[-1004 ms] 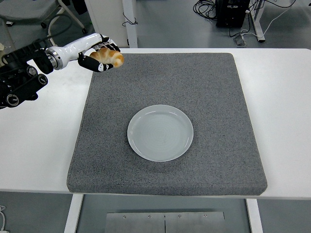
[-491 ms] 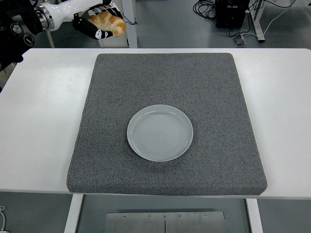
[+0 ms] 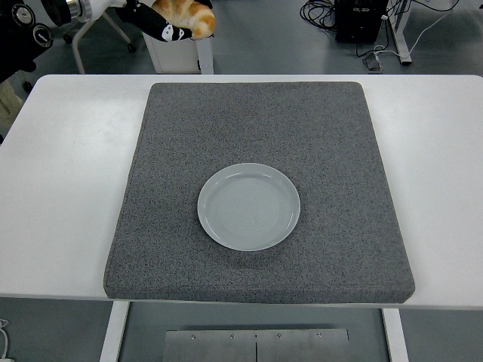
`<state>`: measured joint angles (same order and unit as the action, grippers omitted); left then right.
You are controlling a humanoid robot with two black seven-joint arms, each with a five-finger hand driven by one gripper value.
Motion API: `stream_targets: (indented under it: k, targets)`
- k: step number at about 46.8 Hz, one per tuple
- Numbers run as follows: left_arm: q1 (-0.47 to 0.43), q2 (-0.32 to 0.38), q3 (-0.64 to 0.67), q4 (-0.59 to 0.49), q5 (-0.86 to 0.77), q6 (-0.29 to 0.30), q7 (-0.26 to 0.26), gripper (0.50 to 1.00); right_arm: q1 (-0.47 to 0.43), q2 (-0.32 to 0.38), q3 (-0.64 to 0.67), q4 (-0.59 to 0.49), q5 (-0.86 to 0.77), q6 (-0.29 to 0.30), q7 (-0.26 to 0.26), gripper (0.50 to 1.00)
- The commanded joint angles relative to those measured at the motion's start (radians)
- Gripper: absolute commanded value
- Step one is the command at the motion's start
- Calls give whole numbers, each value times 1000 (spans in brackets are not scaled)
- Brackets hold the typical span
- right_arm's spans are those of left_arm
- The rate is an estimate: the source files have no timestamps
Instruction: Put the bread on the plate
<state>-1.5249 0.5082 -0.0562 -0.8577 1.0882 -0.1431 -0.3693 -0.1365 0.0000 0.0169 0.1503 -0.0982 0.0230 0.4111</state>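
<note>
half-cropped left hand (image 3: pixel 162 19) gripping bread (image 3: pixel 189 13)

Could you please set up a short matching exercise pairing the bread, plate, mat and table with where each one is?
Things:
1. bread
2. plate
3. grey mat
4. white table

Places:
A. under the mat
B. middle of the mat
C. in the left hand, top of picture
D. under the plate

Pairs: 1-C, 2-B, 3-D, 4-A
</note>
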Motion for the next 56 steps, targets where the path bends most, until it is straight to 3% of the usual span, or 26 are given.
stream_targets:
  k: [1, 10, 39, 56]
  targets:
    - [-12, -7, -2, -14, 1, 0, 0, 500, 0, 0, 0, 0, 0, 0, 0, 1000]
    - [-43, -43, -2, -29, 2, -1, -3, 500, 0, 0, 0, 0, 0, 0, 0, 1000]
    - [-80, -23, -14, -296, 9, 13, 10, 500, 0, 0, 0, 0, 0, 0, 0, 1000]
    - [-83, -74, -10, -373, 10, 69, 10, 500, 0, 0, 0, 0, 0, 0, 0, 1000]
